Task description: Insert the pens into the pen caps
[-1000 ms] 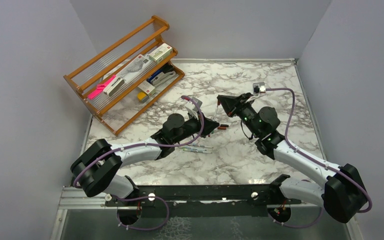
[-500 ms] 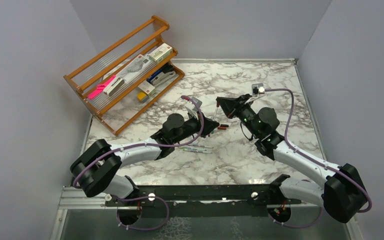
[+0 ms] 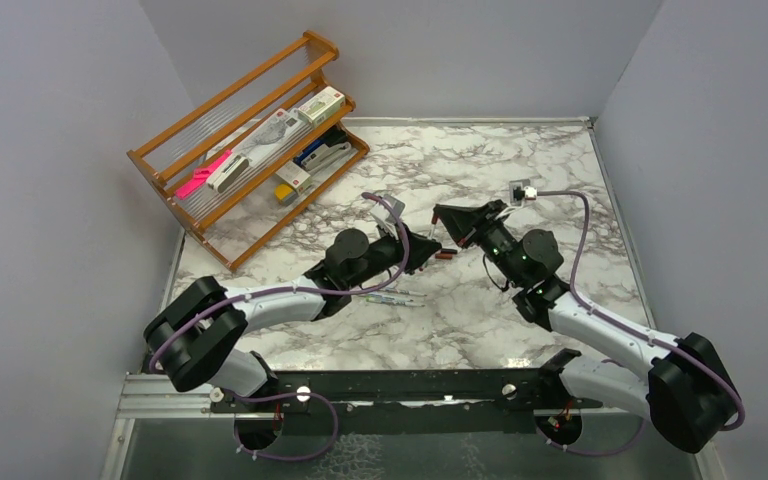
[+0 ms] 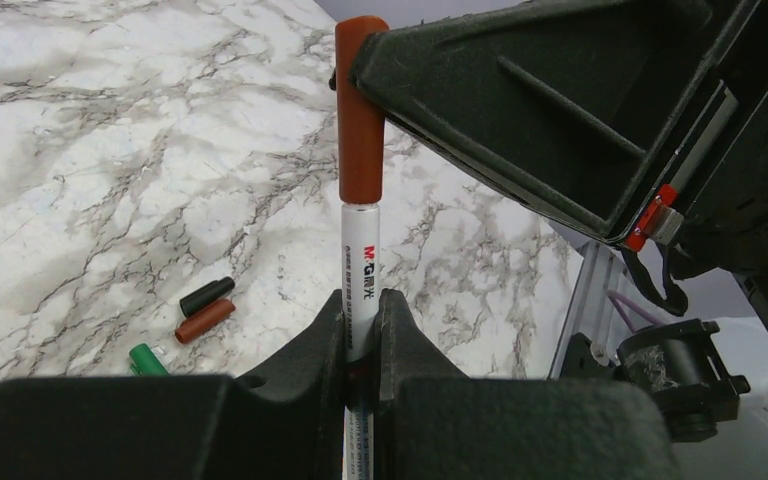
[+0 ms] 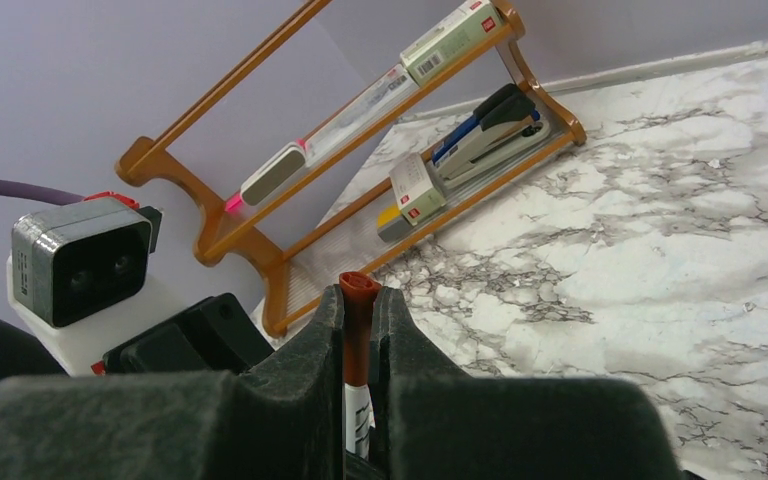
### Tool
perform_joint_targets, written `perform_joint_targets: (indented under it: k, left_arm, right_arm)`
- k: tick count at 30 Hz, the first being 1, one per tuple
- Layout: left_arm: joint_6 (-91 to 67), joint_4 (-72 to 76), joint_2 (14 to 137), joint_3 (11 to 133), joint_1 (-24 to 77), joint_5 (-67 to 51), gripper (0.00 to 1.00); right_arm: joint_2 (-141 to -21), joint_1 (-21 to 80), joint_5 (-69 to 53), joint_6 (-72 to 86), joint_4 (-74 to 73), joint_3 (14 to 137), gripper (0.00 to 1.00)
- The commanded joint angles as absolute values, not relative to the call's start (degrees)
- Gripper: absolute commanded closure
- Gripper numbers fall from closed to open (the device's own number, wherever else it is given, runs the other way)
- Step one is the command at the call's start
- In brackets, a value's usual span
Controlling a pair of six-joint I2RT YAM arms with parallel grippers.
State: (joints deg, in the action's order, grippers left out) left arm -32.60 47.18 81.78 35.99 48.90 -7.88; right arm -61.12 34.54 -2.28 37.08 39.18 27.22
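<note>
My left gripper is shut on a white pen with printed lettering, held upright above the table. A red-brown cap sits on the pen's upper end. My right gripper is shut on that same cap, and the white pen barrel shows just below it. In the top view the two grippers meet at mid-table, left and right. Three loose caps lie on the marble: black, red-brown and green. More pens lie beside the left arm.
A wooden rack stands at the back left, holding a pink marker, a stapler, boxes and a yellow block. Grey walls close in the marble table on three sides.
The right wrist has shifted a little toward the near side, its fingers staying at the left gripper. The left arm has barely moved.
</note>
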Motion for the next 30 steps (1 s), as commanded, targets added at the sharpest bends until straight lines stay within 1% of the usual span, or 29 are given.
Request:
perform_joint_targets:
  k: [1,6,15,23,30]
  left_arm:
    - [-31.28,55.46,81.62,39.05,48.60,-3.63,1.00]
    - [-29.27,55.48,81.75,40.87,48.55,-4.19,1.00]
    - [-26.84,55.48,80.07,42.54,48.49,-4.95,1.00]
    - [-27.29,55.51,81.41,45.11,48.51,-5.51,1.00]
    - [-25.04,54.05,81.74,47.49,48.51,-5.20,1.00]
  right_arm:
    - [-60.55,34.78,-5.99,37.80,38.30,23.17,0.98]
    - [-59.61,34.80,-8.52,36.72,37.66,20.71,0.98]
    - [-59.20,34.80,-15.99,36.00,30.26,21.12,0.98]
    - [-61.46,34.80,-19.97,37.29,32.91,18.06,0.98]
    - [-61.19,34.76,-19.65,38.02,33.59,17.14,0.98]
